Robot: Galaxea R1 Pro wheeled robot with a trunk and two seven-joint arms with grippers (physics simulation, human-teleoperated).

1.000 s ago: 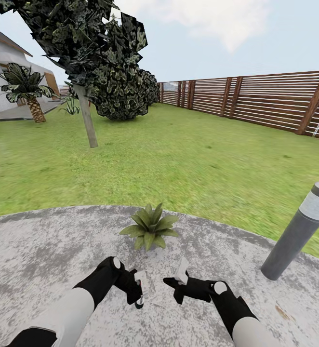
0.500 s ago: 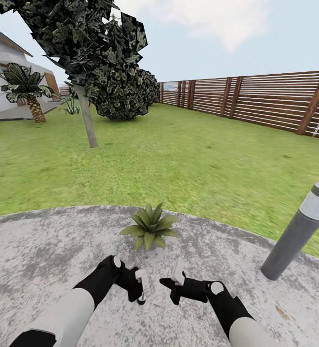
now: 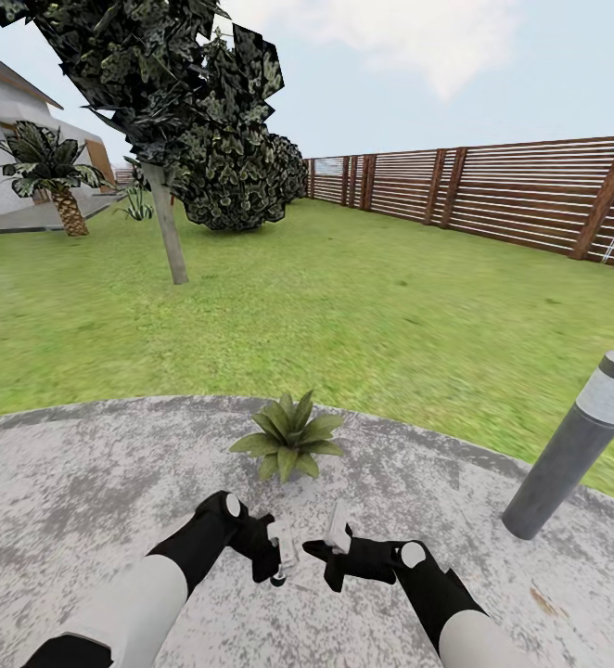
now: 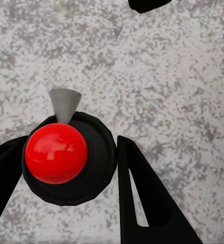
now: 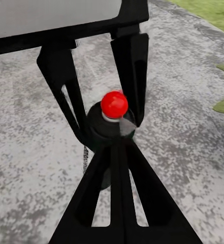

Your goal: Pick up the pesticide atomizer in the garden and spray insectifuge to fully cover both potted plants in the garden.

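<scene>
Both arms reach fwd, left pincer [image 3: 282,555] clamped, right pincer [image 3: 335,547] closed, tips nearly touching.

Bare patio [image 3: 84,482] open to both sides of the arms. Ahead, potted plant [image 3: 288,443] close in front of left gripper [image 3: 284,557] & right gripper [image 3: 335,547], small gap of paving between. Grippers nearly touching, little room between; pesticide atomizer [image 4: 66,157] fills left jaws. Grey bollard light [image 3: 576,445] blocks far right, well apart. Lawn [image 3: 363,306] beyond open to fence [image 3: 511,195]; tree [image 3: 168,223] far left.

Bright, even daylight, hardly any shadows, wide-angle bending at the edges.
</scene>
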